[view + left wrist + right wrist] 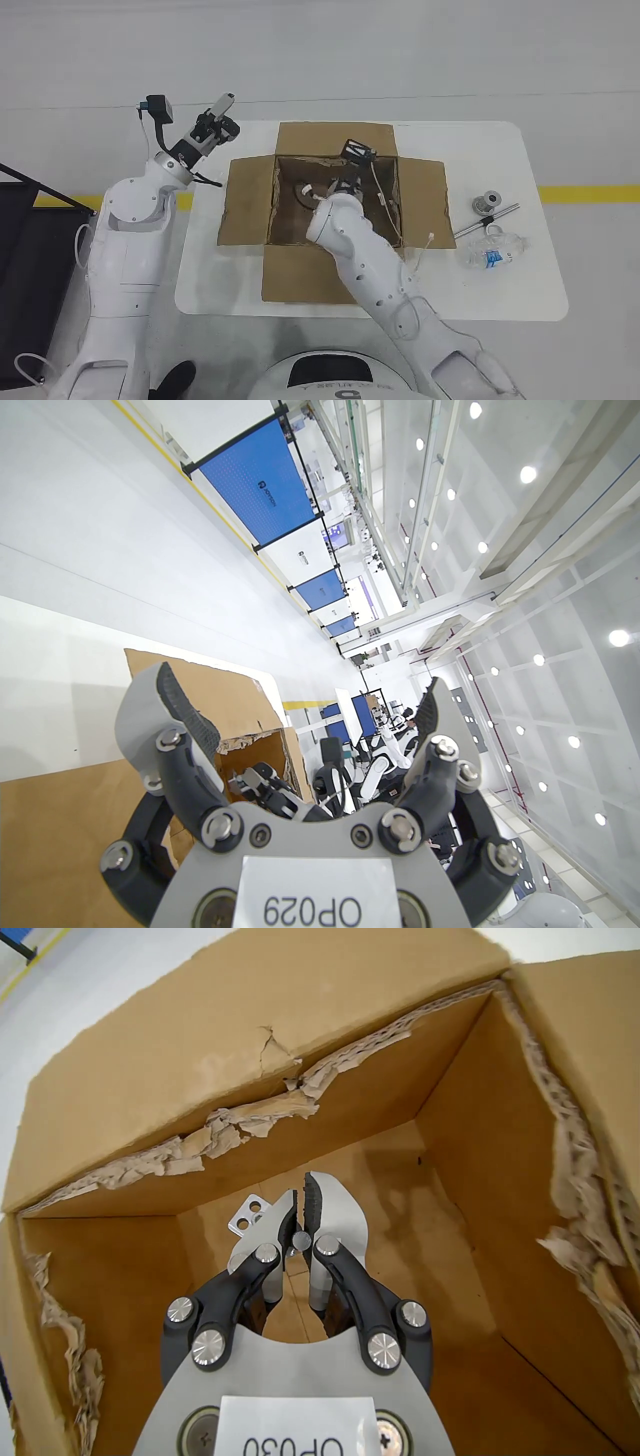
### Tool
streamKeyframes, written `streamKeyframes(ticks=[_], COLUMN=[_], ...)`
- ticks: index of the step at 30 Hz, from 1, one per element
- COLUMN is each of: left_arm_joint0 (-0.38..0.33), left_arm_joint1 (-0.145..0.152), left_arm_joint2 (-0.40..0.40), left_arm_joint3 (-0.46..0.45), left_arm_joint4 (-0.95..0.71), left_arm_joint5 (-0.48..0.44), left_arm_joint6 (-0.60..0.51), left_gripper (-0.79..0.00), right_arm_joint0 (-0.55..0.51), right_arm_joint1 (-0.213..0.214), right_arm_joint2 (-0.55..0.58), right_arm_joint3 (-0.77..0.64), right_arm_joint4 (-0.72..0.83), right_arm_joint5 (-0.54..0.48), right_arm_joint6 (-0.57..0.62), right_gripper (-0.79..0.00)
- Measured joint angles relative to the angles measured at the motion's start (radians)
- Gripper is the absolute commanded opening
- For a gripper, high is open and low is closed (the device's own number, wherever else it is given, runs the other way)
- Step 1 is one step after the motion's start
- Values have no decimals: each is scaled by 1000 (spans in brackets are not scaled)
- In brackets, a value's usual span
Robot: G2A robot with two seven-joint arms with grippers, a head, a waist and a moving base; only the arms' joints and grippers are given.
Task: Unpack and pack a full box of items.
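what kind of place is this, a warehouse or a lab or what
Probably a robot lab or test hall in a large industrial building: blue partition panels stand in a row along one side, other white robots stand farther back, and a yellow floor line runs past the table.

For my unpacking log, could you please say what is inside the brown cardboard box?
The right tool, shut on a silver holed metal bracket; anything beneath is covered.
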Motion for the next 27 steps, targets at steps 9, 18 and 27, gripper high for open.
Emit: streamKeyframes(ticks=[9, 18, 27], left_arm_joint0=[0, 0, 0], left_arm_joint1=[0, 0, 0], left_arm_joint2=[0, 0, 0], left_arm_joint3=[0, 0, 0], left_arm_joint4=[0, 0, 0], left_arm_joint5=[0, 0, 0], left_arm_joint6=[0, 0, 0], left_gripper=[0, 0, 0], right_arm_joint0=[34, 4, -3], right_arm_joint1=[-45, -47, -56], right_arm_joint2=[42, 76, 157], right_arm_joint3=[187, 206, 216], right_arm_joint4=[-18, -5, 26], right_arm_joint5=[0, -17, 0], right_arm_joint6=[-82, -90, -129], right_gripper=[-785, -785, -770])
